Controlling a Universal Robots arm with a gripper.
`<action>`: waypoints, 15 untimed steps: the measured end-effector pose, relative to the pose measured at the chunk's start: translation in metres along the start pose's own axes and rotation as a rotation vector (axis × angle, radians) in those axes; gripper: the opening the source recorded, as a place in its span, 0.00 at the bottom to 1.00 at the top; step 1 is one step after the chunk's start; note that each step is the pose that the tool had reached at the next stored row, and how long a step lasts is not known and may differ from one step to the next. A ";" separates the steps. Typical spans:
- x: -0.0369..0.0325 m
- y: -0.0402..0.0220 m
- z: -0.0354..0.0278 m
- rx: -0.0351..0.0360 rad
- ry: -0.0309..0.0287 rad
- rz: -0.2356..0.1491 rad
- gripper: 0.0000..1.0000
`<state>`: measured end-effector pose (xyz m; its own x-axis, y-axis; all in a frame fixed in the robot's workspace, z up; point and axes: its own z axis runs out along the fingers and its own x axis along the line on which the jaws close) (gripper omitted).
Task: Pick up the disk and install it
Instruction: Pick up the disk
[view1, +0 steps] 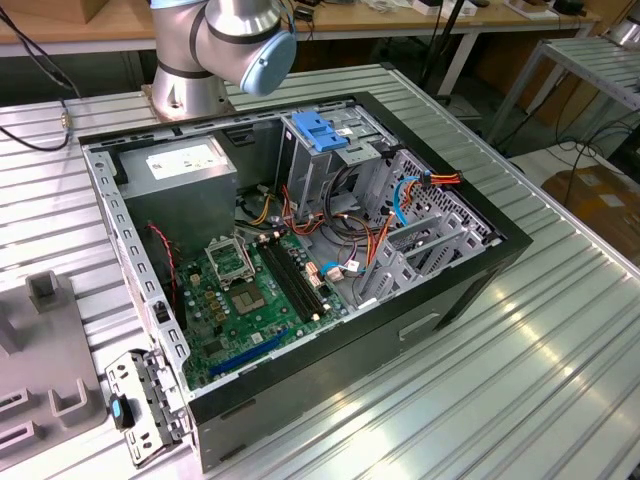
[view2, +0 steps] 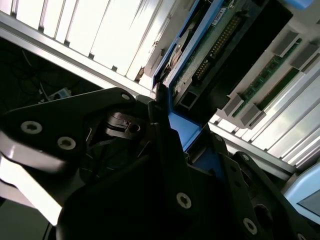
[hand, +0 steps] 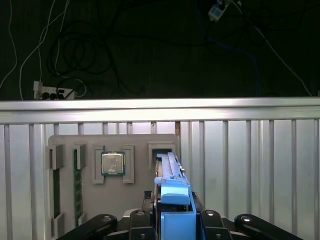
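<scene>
The disk (hand: 169, 172) stands on edge in its blue plastic carrier (hand: 176, 202), seen edge-on in the first wrist view. Its far end sits at a slot of a grey parts tray (hand: 140, 142). In the second wrist view the disk (view2: 212, 42) shows its green circuit-board side, with a blue rail (view2: 169, 62) along it. My gripper (hand: 175, 220) is shut on the carrier, with a black finger (hand: 141, 220) on either side. The gripper (view2: 182, 137) shows in the second wrist view as well.
The open computer case (view1: 460, 280) lies on the ribbed metal table (view1: 520, 380), with a drive cage and blue bracket (view1: 320, 130), a grey power supply (view1: 185, 165) and a motherboard (view1: 245, 295) inside. The tray also holds a processor (hand: 113, 163) and memory sticks (hand: 77, 182).
</scene>
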<state>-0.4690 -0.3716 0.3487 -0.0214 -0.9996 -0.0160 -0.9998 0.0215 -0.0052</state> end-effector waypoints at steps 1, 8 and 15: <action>0.0000 0.0000 -0.0007 0.0000 -0.0012 0.000 0.37; -0.0001 0.0000 -0.0070 -0.0003 -0.0034 0.000 0.37; -0.0002 0.0000 -0.0105 -0.0004 -0.0038 0.000 0.37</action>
<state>-0.4690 -0.3716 0.3592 -0.0214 -0.9996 -0.0198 -0.9998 0.0215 -0.0049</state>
